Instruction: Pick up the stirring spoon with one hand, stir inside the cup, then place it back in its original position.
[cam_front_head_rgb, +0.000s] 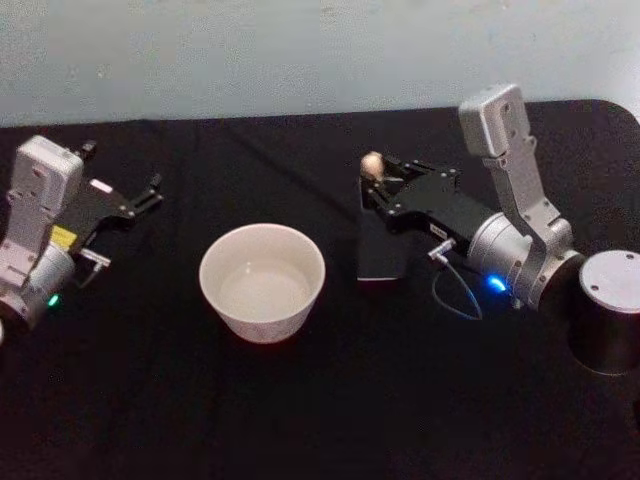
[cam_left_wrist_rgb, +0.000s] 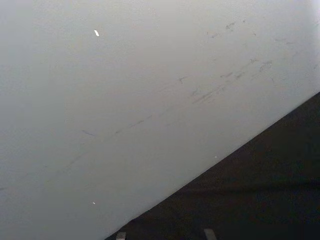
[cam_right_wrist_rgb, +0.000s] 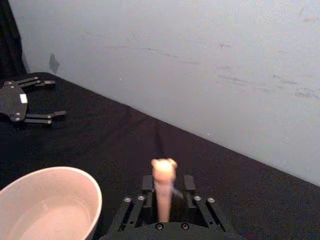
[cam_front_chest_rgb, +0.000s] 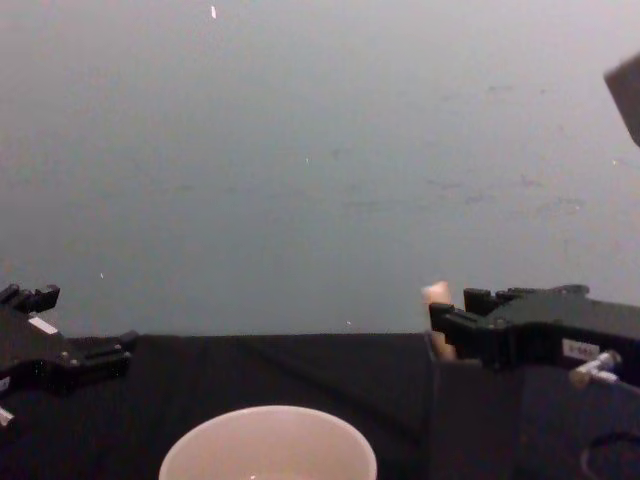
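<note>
Right end effector (cam_right_wrist_rgb: 164, 192) clamps the stirring spoon (cam_right_wrist_rgb: 163, 187); head view adds the holder (cam_front_head_rgb: 381, 250).

A bare test setup, likely a lab: a black-draped counter (cam_front_head_rgb: 300, 420) against a scuffed pale wall (cam_front_chest_rgb: 320, 160).

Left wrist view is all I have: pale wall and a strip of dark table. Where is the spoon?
Observer: The stirring spoon stands upright in the dark grey holder, with the right gripper at its handle.
Operator: Is it gripped?
Observer: The fingers flank the handle; I cannot tell if they press it.
Operator: And the cup?
Observer: The cup sits to the left of the holder, apart from it.
Operator: The left arm?
Observer: The left gripper is open, far left of the cup.
</note>
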